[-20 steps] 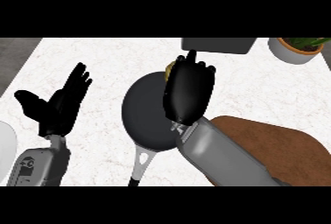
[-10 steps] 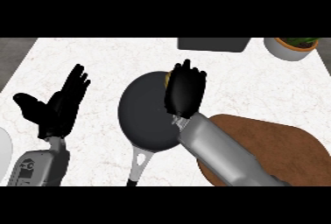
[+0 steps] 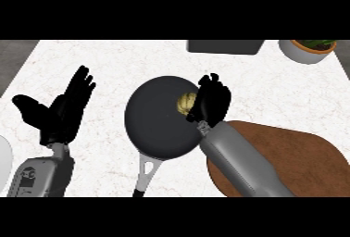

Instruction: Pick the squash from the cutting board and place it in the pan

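Well, I judge the job almost finished: the squash (image 3: 185,103) is off the cutting board (image 3: 301,157) and sits over the right side of the pan (image 3: 160,118), just inside its rim. My right hand (image 3: 212,102) is beside it with its fingers bent around the far side; I read that as holding the squash, though I cannot tell whether it rests on the pan floor or hangs just above it. What I think is left is to let go and draw the arm clear.

My left hand (image 3: 58,113) rests spread wide at the view's left, fingers up, holding nothing.

The squash is a small, rounded, yellowish lump with faint ribbing. The pan is round, dark and matte, with a pale metal handle pointing toward me. The board is a brown, wood-coloured oval, partly under my grey forearm. The worktop (image 3: 123,60) is white and lightly veined, like marble.
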Available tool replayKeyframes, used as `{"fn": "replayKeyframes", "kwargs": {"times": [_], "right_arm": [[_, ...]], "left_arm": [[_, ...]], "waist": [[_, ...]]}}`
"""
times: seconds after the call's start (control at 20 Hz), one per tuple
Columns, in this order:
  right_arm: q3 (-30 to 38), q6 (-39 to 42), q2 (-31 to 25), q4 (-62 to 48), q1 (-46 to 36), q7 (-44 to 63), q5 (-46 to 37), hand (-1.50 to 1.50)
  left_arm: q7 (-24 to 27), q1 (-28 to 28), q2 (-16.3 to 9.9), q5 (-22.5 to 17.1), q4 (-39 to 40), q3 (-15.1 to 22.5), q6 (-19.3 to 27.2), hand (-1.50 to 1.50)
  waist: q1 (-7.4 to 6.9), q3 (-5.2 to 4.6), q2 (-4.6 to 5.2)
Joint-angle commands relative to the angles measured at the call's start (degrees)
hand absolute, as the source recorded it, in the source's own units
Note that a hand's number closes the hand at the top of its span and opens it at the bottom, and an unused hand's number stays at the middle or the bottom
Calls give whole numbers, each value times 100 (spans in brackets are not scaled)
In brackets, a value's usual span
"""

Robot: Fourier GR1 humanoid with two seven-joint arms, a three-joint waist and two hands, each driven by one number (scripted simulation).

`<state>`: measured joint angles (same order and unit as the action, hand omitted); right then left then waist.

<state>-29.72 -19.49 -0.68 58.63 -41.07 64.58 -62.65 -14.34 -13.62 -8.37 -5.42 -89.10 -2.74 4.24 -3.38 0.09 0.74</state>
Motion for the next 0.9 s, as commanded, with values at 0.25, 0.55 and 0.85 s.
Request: {"fn": "replayKeyframes", "kwargs": {"times": [0.25,0.55,0.85], "right_arm": [[-3,-2544,64,46,267,135,181,-150],[-26,-3813,65,1379,1327,-68,232,-150],[-649,-4333,36,3117,3053,-671,31,-150]], "left_arm": [[-105,-47,-127,26,-9,-165,78,0],[169,460,-111,-105,-147,-249,-46,0],[-34,446,-197,-120,-325,-354,19,0]], "waist": [[148,3,-39],[321,-1,-130],[498,-1,-146]]}}
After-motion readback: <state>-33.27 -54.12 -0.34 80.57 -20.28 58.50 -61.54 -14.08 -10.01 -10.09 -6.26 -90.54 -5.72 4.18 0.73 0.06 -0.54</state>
